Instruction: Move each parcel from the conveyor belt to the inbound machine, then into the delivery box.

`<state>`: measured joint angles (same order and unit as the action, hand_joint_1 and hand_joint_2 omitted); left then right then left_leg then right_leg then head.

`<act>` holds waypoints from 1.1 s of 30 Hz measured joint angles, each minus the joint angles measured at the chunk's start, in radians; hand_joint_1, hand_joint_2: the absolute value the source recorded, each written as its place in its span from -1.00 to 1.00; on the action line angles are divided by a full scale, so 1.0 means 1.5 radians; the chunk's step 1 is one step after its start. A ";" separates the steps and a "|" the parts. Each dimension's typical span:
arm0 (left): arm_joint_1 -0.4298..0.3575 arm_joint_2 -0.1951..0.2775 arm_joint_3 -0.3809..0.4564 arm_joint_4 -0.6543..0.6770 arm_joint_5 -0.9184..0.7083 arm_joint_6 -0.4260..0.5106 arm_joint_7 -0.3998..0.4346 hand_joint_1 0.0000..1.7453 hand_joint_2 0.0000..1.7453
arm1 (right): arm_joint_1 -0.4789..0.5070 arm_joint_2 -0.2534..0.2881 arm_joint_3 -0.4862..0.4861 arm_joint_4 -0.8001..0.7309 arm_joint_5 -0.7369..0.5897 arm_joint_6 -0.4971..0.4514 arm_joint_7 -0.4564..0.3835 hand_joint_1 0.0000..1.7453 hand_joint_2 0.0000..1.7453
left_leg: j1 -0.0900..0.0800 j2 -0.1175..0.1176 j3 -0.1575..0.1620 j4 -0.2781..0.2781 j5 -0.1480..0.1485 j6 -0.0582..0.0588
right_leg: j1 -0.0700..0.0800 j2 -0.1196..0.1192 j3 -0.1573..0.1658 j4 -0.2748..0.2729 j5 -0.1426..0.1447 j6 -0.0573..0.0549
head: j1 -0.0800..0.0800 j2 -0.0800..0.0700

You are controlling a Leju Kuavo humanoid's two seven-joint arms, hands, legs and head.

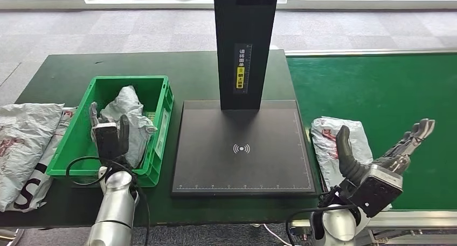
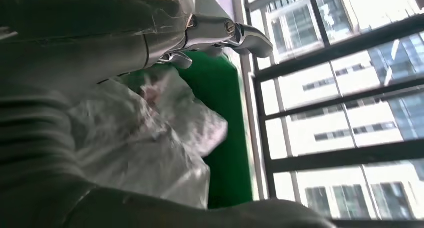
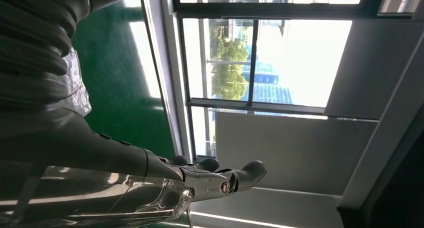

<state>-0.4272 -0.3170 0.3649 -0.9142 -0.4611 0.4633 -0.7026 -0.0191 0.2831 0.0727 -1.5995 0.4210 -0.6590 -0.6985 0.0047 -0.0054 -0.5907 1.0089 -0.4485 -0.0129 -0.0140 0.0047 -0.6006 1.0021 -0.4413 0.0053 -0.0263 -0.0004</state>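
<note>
Left hand (image 1: 109, 136) sat over the green delivery box (image 1: 161, 103), fingers up and apart w/ nothing clamped, right above a crumpled grey parcel (image 1: 129, 111) lying inside the box; contact w/ the bag couldn't be told. Left wrist view showed the same crinkled bag (image 2: 150, 138) against the green wall, close under the hand. Right hand (image 1: 380, 154) hovered over the green conveyor belt (image 1: 377, 84), thumb raised, fingers stretched out and spread, holding nothing. Just beside it, nearer the machine, a white parcel (image 1: 331, 141) w/ red print lay flat on the belt. Inbound machine (image 1: 242, 149), black scan plate w/ upright post, stood btwn box and belt. More grey bags (image 1: 27, 143) were piled on the table left of the box.
</note>
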 joint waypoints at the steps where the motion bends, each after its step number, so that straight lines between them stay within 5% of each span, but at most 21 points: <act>1: 0.007 0.004 -0.029 -0.010 0.024 -0.016 0.000 -1.00 -1.00 | 0.000 0.000 -0.001 0.005 0.000 0.003 0.000 -1.00 1.00 | 0.000 0.000 0.000 0.000 0.000 0.000 | 0.000 0.000 0.000 0.000 0.000 0.000 | 0.000 0.000; 8: 0.040 0.030 -0.163 -0.059 0.068 -0.033 0.000 -1.00 -1.00 | -0.001 0.000 -0.006 0.025 0.007 0.012 0.000 -1.00 1.00 | 0.000 0.000 0.000 0.000 0.000 0.000 | 0.000 0.000 0.000 0.000 0.000 0.000 | 0.000 0.000; 20: 0.054 0.042 -0.208 -0.077 0.075 -0.032 0.000 -1.00 -1.00 | -0.001 0.000 -0.009 0.035 0.018 0.019 0.000 -1.00 1.00 | 0.000 0.000 0.000 0.000 0.000 0.000 | 0.000 0.000 0.000 0.000 0.000 0.000 | 0.000 0.000; 24: 0.084 0.048 -0.231 -0.144 0.144 -0.069 0.000 -1.00 1.00 | -0.002 0.000 -0.019 0.050 0.044 0.012 0.000 -1.00 1.00 | 0.000 0.000 0.000 0.000 0.000 0.000 | 0.000 0.000 0.000 0.000 0.000 0.000 | 0.000 0.000; 29: 0.148 0.052 -0.277 -0.311 0.229 -0.168 -0.001 -1.00 1.00 | -0.042 -0.001 -0.086 0.147 0.177 -0.010 0.032 -1.00 1.00 | 0.000 0.000 -0.001 0.000 0.000 0.000 | 0.000 0.000 -0.001 0.000 -0.001 0.000 | 0.000 0.000; 33: 0.210 0.036 -0.304 -0.434 0.253 -0.244 -0.001 -1.00 1.00 | -0.137 -0.006 -0.241 0.284 0.454 -0.023 0.108 -1.00 -1.00 | -0.001 0.000 0.000 0.000 0.000 0.001 | -0.001 0.000 0.000 -0.001 0.000 0.000 | 0.000 0.000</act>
<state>-0.1128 -0.2625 -0.0911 -1.5653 -0.0818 0.0976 -0.7033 -0.2240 0.2736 -0.2888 -1.1731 1.1023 -0.6935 -0.5366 0.0035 -0.0050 -0.5913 1.0091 -0.4489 -0.0117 -0.0149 0.0047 -0.6010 1.0012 -0.4416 0.0058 -0.0263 -0.0004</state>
